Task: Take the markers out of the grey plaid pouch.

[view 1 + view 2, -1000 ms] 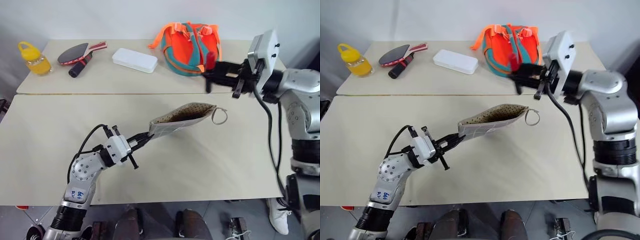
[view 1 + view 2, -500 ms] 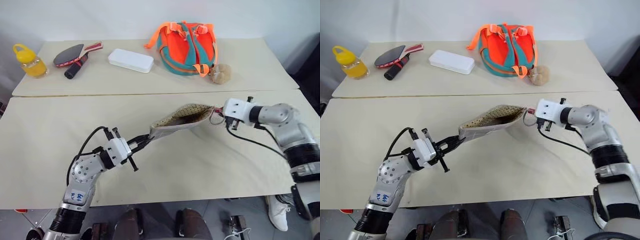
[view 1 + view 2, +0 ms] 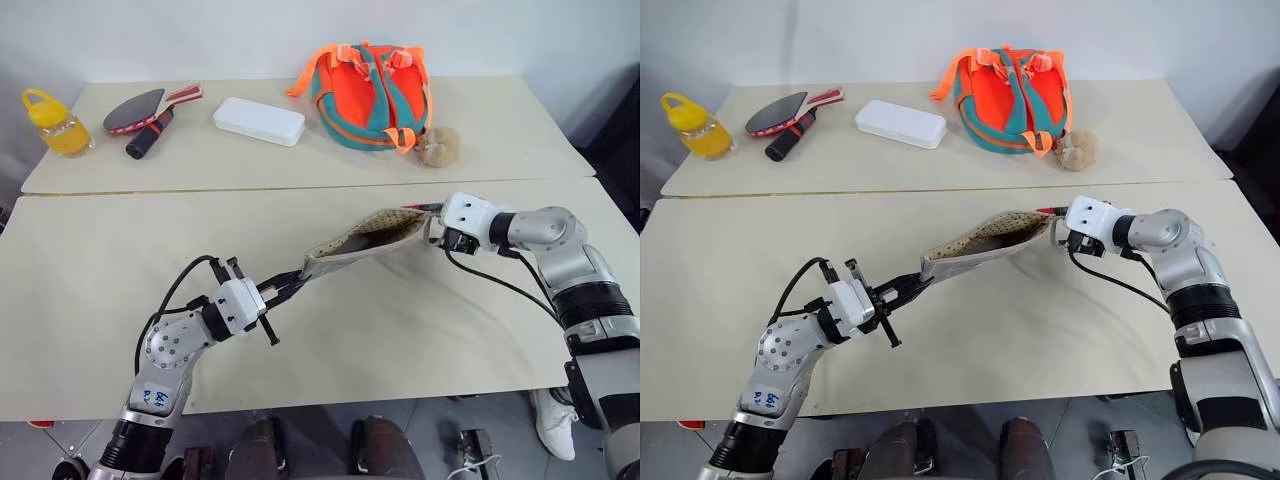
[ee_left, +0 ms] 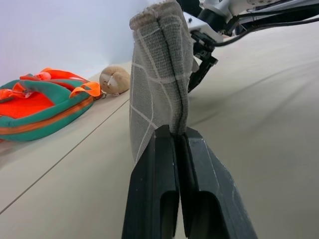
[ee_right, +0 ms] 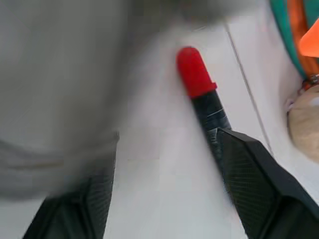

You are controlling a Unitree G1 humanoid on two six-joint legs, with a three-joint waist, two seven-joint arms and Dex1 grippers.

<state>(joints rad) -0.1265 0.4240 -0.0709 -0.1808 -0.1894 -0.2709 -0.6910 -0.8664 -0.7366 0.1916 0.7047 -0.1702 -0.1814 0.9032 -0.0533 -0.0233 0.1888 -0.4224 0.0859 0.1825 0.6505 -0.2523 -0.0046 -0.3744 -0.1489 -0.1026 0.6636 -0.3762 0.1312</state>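
My left gripper (image 3: 293, 284) is shut on one corner of the grey plaid pouch (image 3: 365, 238) and holds it slanting up off the table, its tan dotted lining showing at the open mouth. In the left wrist view the fingers (image 4: 199, 164) pinch the pouch (image 4: 159, 74) edge. At the mouth's far end, low over the table, my right gripper (image 3: 436, 228) stands open. The red and black marker (image 5: 199, 87) lies along the inner side of one of its fingers (image 5: 254, 174), apart from the other. It also shows by the pouch rim as the marker (image 3: 422, 207).
On the far table stand an orange and teal backpack (image 3: 372, 95), a tan plush ball (image 3: 437, 146), a white hard case (image 3: 258, 120), a table tennis paddle (image 3: 140, 108) and a yellow bottle (image 3: 48, 122). A seam (image 3: 200, 188) divides the two tables.
My right arm came down from in front of the backpack to the table at the pouch's mouth, bringing the marker, and its fingers have spread apart. The left arm held still.
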